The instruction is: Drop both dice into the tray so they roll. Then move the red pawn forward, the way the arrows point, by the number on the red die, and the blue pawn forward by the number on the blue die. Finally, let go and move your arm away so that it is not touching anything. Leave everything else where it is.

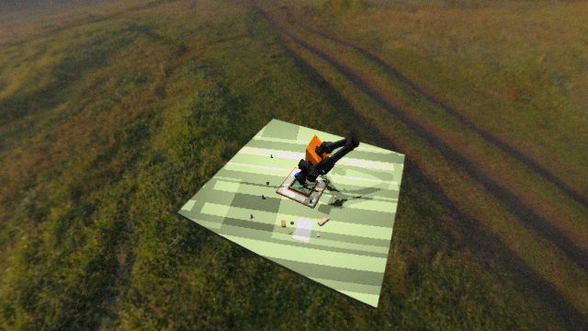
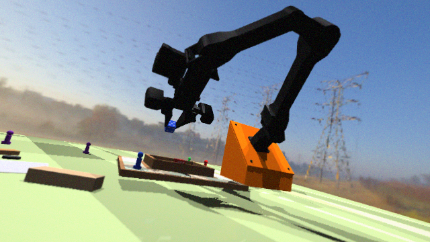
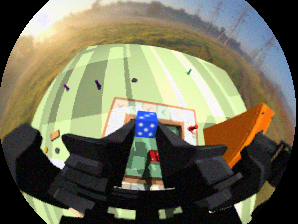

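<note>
My gripper (image 2: 171, 125) (image 3: 145, 122) is shut on the blue die (image 2: 170, 127) (image 3: 146, 125), holding it in the air above the tray (image 2: 198, 169). The red die (image 3: 154, 156) (image 2: 180, 160) lies in the tray; its top number is too small to read. The tray stands in the middle of the framed board (image 2: 181, 181) (image 3: 192, 111), which has arrows on its squares. The blue pawn (image 2: 138, 160) (image 1: 310, 200) stands upright on a board corner. The red pawn (image 3: 193, 128) (image 2: 205, 163) stands on the board's side towards the orange arm base.
Two purple pawns (image 1: 263, 197) (image 1: 251, 216), a green pawn (image 1: 271, 156) (image 3: 189, 72) and a dark disc (image 1: 267, 183) (image 3: 134, 80) stand off the board. A wooden block (image 1: 323, 221) (image 2: 64, 178) and a white sheet (image 1: 302, 231) lie beyond the blue pawn's side, with small pieces around.
</note>
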You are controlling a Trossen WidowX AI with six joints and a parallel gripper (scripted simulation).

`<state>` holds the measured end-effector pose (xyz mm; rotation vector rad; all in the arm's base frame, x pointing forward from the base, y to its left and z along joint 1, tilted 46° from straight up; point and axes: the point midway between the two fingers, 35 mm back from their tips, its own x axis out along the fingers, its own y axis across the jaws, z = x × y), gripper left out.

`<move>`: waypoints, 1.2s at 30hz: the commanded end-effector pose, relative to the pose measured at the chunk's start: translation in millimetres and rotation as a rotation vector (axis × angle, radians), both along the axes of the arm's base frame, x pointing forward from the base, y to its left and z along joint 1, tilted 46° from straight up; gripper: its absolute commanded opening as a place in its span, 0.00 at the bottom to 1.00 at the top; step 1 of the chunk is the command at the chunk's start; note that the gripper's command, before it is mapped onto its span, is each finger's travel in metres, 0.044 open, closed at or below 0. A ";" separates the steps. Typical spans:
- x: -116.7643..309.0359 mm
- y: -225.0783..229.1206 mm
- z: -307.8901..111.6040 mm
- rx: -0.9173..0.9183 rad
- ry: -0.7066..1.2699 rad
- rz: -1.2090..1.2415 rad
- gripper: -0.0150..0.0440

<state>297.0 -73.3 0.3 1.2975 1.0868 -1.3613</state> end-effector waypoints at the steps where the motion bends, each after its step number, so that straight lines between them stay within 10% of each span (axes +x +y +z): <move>1: 0.1 -0.9 2.4 -0.005 0.002 0.000 0.25; 13: -0.1 -0.1 1.2 0.000 0.001 0.000 0.25; 29: -7.5 -28.1 29.6 -0.007 0.003 0.000 0.97; 36: -57.7 -7.4 -15.4 0.587 -0.007 0.038 1.00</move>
